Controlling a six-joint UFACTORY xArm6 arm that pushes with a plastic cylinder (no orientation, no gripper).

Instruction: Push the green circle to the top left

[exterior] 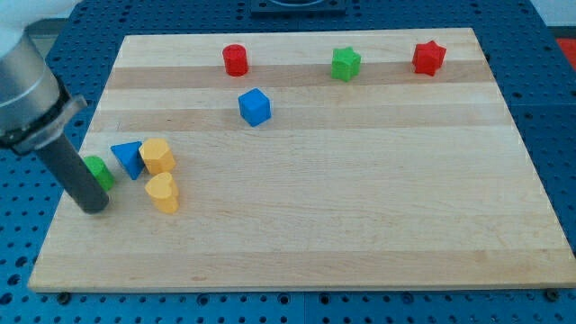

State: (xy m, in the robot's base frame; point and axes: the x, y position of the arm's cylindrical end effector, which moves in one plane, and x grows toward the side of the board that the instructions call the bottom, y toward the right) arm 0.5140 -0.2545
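Observation:
The green circle (pixel 101 171) lies near the board's left edge, partly hidden behind my rod. My tip (pixel 94 209) rests on the board just below and left of it, touching or nearly touching. Right of the green circle stand a blue triangle (pixel 128 158), a yellow hexagon (pixel 157 156) and a yellow heart (pixel 164 193), packed close together.
A red cylinder (pixel 235 59), a green star (pixel 345 64) and a red star (pixel 428 58) line the view's top. A blue cube (pixel 255 106) sits below the red cylinder. The wooden board (pixel 360 225) ends close to the left of my tip.

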